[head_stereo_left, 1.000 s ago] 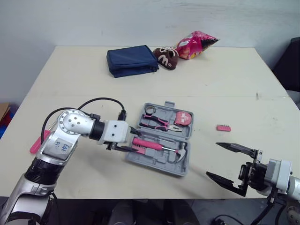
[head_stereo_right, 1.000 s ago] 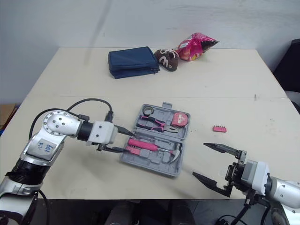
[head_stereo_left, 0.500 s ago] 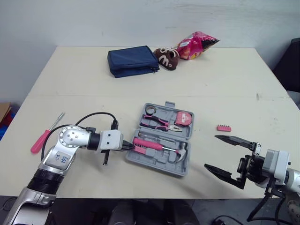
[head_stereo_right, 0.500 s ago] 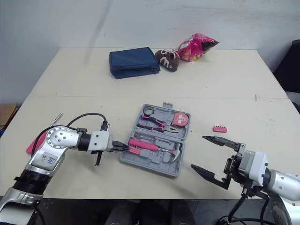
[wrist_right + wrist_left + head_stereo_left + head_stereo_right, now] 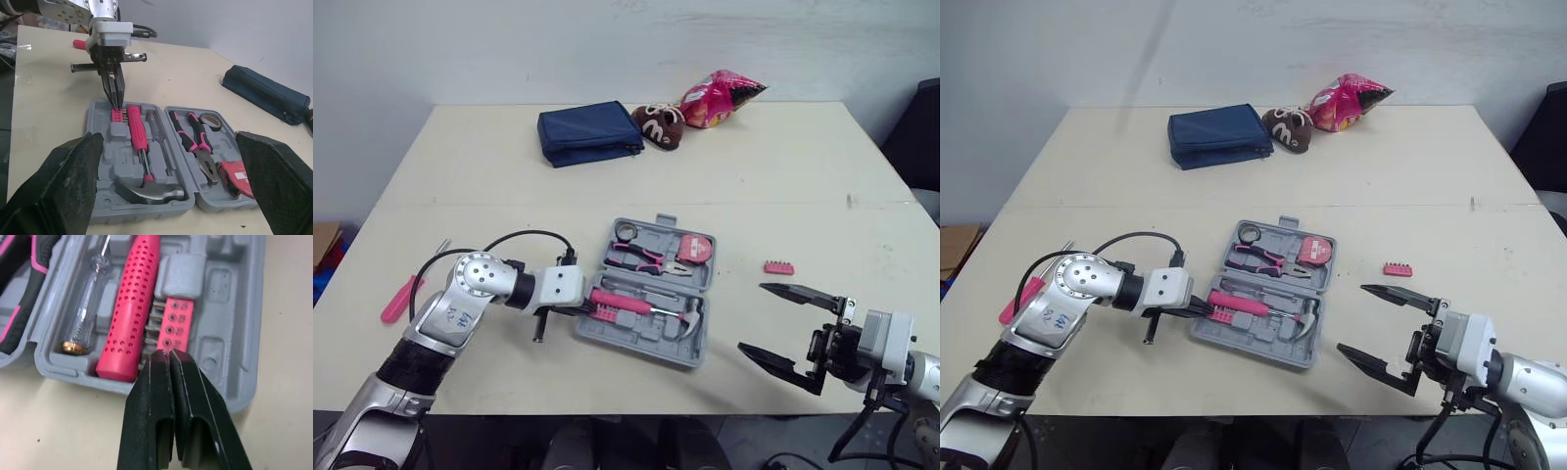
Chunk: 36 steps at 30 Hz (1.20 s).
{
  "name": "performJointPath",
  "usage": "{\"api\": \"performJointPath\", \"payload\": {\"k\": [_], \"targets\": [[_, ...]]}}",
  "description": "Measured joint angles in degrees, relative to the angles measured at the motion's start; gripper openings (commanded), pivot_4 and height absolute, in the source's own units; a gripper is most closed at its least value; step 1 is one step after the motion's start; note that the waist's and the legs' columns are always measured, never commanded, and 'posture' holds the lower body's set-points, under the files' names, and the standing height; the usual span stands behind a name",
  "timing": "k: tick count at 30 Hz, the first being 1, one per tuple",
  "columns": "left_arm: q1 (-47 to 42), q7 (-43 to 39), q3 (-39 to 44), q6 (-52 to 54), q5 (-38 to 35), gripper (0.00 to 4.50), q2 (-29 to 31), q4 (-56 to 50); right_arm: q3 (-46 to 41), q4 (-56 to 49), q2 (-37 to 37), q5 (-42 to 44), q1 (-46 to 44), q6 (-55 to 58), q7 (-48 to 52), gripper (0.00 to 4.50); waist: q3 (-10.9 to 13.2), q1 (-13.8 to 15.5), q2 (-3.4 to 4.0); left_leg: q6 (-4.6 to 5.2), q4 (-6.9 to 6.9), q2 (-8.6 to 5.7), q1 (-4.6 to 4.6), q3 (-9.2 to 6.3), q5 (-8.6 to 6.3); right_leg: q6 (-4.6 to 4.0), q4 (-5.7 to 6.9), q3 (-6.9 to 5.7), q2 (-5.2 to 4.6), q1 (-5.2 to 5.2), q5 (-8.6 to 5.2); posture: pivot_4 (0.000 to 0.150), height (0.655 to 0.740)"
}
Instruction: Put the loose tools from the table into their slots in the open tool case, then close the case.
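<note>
At the far left of the surface (image 5: 489, 166) lies a pink screwdriver (image 5: 397, 300), well apart from the case (image 5: 636, 345). It is one of the loose tools and is not yet stored. One second ago the raised left arm covered most of it; now the arm is lower and the screwdriver's handle and tip can be seen.

The left end effector (image 5: 169, 354) has changed the most. One second ago its fingers were apart at the left end of the case, around the handle end of the hammer (image 5: 651, 308). Now the two fingers are pressed together and hold nothing between them. Their tips touch the near end of the bit strip (image 5: 174, 323), which lies in its slot just beside the hammer handle. I judge that this strip was just set down or pushed in, so this one step looks nearly finished.

The case is open and flat in the middle of the surface, as it was before. Pliers, a tape measure and a small clear screwdriver sit in their places.

To the right of the case, a loose bit strip (image 5: 779, 266) lies on the surface, not moved. The right end effector (image 5: 752, 317) has hardly moved; its fingers are spread wide and empty, near the front edge.

Two loose tools and the closing of the lid remain.
</note>
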Motion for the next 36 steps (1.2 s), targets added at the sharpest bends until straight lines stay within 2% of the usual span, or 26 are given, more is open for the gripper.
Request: {"api": "performJointPath", "payload": {"k": [3,6,7,10,16,17,22,28,31,36], "targets": [[4.66,-1.98,4.55,-1.88,-6.94,0.06,-1.29,1.41,-3.22,0.98,-0.01,0.03,2.46,-0.42,0.85,4.50,0.08,-0.10,-0.10,-0.02,0.00,0.05,-0.14,0.01,-0.01,-0.01,-0.02,0.00,-0.02,-0.12,-0.01,0.150,0.7400],[8.13,-2.92,12.79,-5.18,-14.49,0.06,-2.17,3.76,-7.11,4.10,-0.03,0.04,4.48,-1.95,2.63,4.50,0.25,-0.31,-0.37,-0.02,0.00,0.10,-0.14,0.01,-0.01,-0.02,-0.02,-0.01,0.00,-0.15,0.00,0.150,0.7400],[8.88,-3.41,15.58,-6.58,-15.70,0.30,-1.19,4.97,-8.81,5.31,-0.11,0.05,5.06,-2.62,3.19,4.50,0.26,-0.32,-0.40,-0.04,-0.02,0.11,-0.11,0.01,-0.02,-0.03,-0.02,-0.03,0.00,-0.13,-0.01,0.150,0.7400],[11.70,-2.05,23.88,-8.49,-17.33,1.29,2.43,8.70,-13.50,10.35,-0.64,-0.10,6.88,-4.83,5.62,4.50,0.27,-0.32,-0.38,-0.02,-0.08,0.08,-0.07,0.03,-0.04,-0.04,-0.05,-0.02,-0.04,-0.13,-0.02,0.150,0.7400],[22.36,2.22,41.72,-12.61,-18.24,4.23,9.48,20.32,-25.89,21.25,-3.98,0.57,7.81,-9.56,10.51,4.50,0.29,-0.55,-0.41,-0.04,-0.20,0.11,-0.05,0.06,-0.19,-0.09,-0.20,-0.02,-0.19,-0.15,-0.04,0.150,0.7400],[23.63,2.82,43.54,-13.77,-18.21,4.48,9.67,22.30,-26.56,23.29,-4.22,0.50,7.77,-10.51,11.37,4.50,0.29,-0.55,-0.41,-0.04,-0.21,0.10,-0.05,0.06,-0.22,-0.10,-0.21,-0.03,-0.23,-0.16,-0.05,0.150,0.7400],[30.28,6.76,52.12,-19.73,-17.54,4.48,11.81,35.51,-29.70,37.54,-4.78,-0.88,6.70,-16.84,13.99,4.50,0.31,-0.39,-0.45,-0.39,-0.28,0.07,-0.06,0.05,-0.45,-0.19,-0.23,-0.06,-0.39,-0.25,-0.09,0.150,0.7400],[33.81,10.56,59.03,-22.10,-18.15,4.48,15.01,45.98,-32.66,53.48,-7.41,-2.03,5.34,-24.41,15.33,4.50,0.31,-0.30,-0.44,-0.42,-0.45,0.06,-0.03,0.05,-0.45,-0.32,-0.25,-0.12,-0.47,-0.30,-0.17,0.150,0.7400],[34.53,11.12,60.84,-22.50,-18.76,4.48,15.72,47.79,-33.27,58.70,-7.78,-2.23,5.62,-25.99,15.19,4.50,0.28,-0.35,-0.39,-0.49,-0.74,0.02,0.05,0.08,-0.41,-0.36,-0.32,-0.12,-0.51,-0.31,-0.19,0.150,0.7400],[33.01,10.85,60.22,-22.72,-18.98,4.48,15.62,46.70,-33.19,60.65,-7.81,-2.16,5.07,-26.17,15.08,4.50,0.25,-0.70,-0.32,-0.62,-0.98,0.03,0.11,0.12,-0.29,-0.37,-0.31,-0.17,-0.51,-0.33,-0.19,0.150,0.7400]]}}
